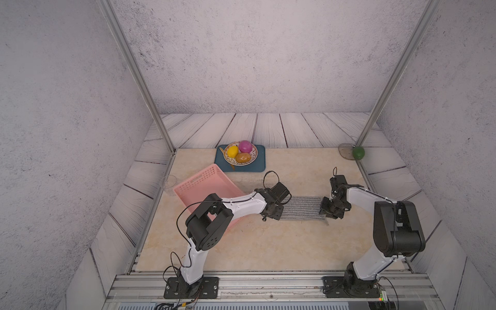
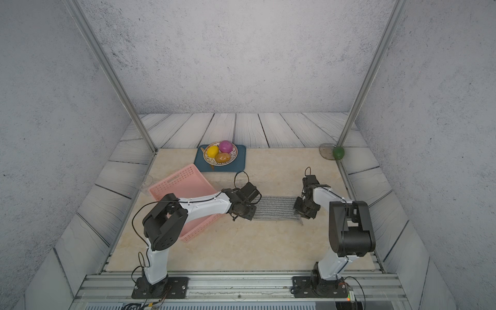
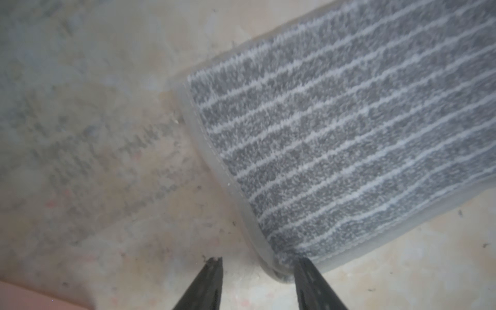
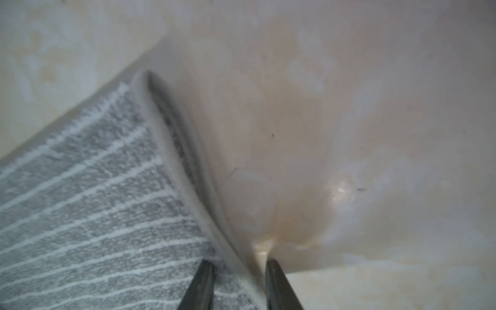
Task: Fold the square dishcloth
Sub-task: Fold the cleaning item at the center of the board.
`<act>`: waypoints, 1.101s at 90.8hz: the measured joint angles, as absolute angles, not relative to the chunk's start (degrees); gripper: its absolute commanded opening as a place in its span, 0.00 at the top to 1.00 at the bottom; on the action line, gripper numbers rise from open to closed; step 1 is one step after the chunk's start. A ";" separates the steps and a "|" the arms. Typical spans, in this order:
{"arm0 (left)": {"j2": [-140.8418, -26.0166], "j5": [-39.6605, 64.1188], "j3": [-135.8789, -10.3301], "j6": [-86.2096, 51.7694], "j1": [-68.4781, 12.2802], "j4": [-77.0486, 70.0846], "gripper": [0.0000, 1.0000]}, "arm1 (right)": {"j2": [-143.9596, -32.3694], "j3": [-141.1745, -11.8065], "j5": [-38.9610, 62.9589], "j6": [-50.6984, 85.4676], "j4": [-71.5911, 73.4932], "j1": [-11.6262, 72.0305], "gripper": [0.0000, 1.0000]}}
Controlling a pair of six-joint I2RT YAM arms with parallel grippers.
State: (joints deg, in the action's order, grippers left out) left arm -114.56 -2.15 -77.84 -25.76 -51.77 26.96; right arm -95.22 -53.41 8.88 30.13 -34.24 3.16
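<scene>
plainly, in both top views the square dishcloth (image 1: 302,208) (image 2: 275,210) lies flat on the beige table (image 1: 255,247) as a narrow strip. its long axis runs side to side, with one short end at the left gripper (image 1: 276,214) and the opposite end at the right gripper (image 1: 326,212). the pink basket (image 1: 200,185) sits under the left arm, apart from the cloth.

in the left wrist view the fingers (image 3: 209,284) stand apart with nothing clamped, and one tip touches the cloth's corner. white stripes follow the cloth's length.

in the right wrist view the jaws are parted and straddle the doubled hem, one finger (image 4: 201,284) over the cloth and its mate over bare table.
</scene>
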 measured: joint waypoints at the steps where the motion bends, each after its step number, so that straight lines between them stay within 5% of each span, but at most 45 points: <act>1: -114.61 -2.13 -77.76 -25.78 -51.77 26.96 0.49 | -95.22 -53.39 9.06 30.13 -34.06 3.16 0.71; 33: -114.63 -1.45 -76.51 -26.59 -51.77 26.30 0.54 | -95.98 -53.67 11.94 30.20 -32.88 3.18 1.00; 100: -107.74 1.89 -73.80 -32.73 -50.96 21.54 0.48 | -91.57 -60.47 0.71 26.22 -44.38 3.33 1.00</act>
